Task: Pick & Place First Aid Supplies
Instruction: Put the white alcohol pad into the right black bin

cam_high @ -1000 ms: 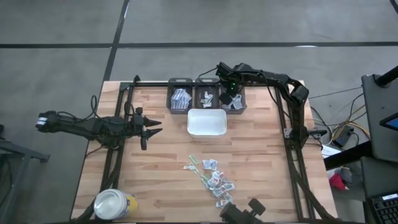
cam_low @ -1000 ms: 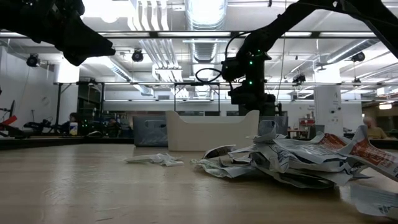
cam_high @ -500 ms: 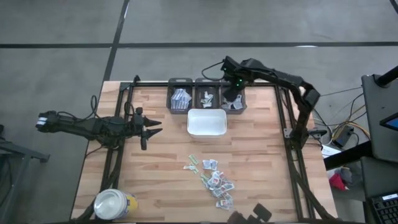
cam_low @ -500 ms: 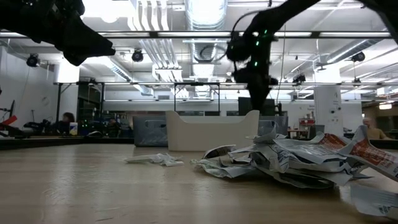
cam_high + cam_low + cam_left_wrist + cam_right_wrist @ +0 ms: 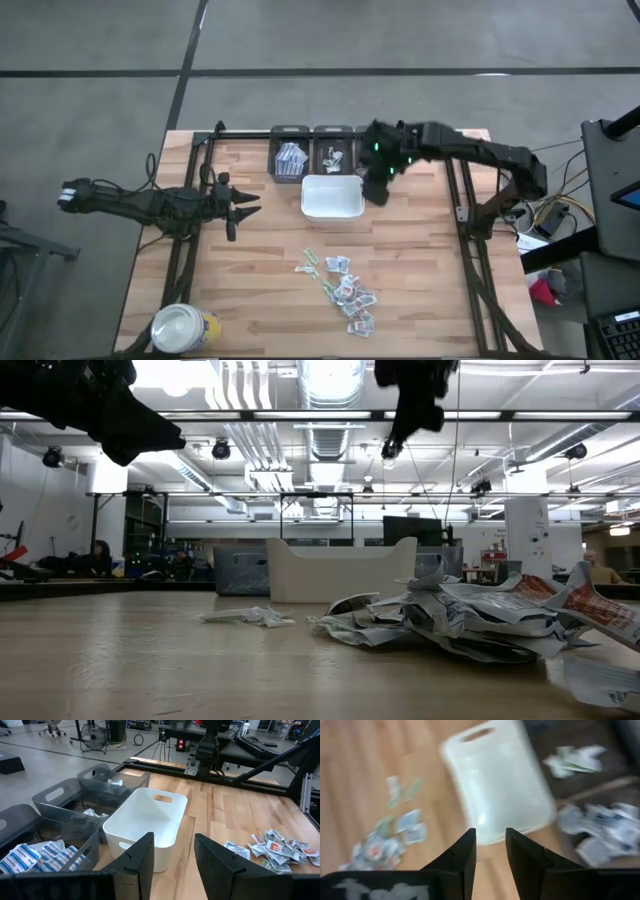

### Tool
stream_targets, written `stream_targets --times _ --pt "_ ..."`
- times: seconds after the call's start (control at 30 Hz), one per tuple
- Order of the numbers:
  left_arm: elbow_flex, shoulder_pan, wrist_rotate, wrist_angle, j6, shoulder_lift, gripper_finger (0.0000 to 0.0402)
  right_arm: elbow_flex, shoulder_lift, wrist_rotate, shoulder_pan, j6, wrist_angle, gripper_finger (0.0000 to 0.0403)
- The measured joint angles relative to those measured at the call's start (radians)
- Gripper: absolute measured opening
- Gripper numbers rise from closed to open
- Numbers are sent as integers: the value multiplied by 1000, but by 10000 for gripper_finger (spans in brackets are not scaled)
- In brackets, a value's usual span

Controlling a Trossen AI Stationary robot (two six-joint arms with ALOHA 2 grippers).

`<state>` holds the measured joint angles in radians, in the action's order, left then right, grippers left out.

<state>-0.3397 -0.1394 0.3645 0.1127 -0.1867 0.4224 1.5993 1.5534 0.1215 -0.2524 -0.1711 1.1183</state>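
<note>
Holding nothing: white tray (image 5: 332,197); grey bins (image 5: 290,156) hold packets (image 5: 290,158); both hands' fingers apart.

in the high view a tray (image 5: 332,198) sits at upper centre of the tabletop (image 5: 270,270), three bins (image 5: 290,160) just above it. first aid supplies (image 5: 345,290) lie scattered lower centre. a jar (image 5: 182,328) stands lower left. the right tool (image 5: 380,190) hangs beside the tray's right edge, the left tool (image 5: 240,208) at middle left.
</note>
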Motion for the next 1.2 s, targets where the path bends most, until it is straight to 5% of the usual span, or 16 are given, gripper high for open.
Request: stream_targets --times 0.47,0.97,1.2 --pt "0 0 0 0 13 0 136 0 125 -123 433 -91 -127 69" --pt "0 0 0 0 15 0 136 -1 359 -119 482 -6 -190 93" --pt "0 0 0 0 15 0 136 16 464 -15 484 72 -218 129"
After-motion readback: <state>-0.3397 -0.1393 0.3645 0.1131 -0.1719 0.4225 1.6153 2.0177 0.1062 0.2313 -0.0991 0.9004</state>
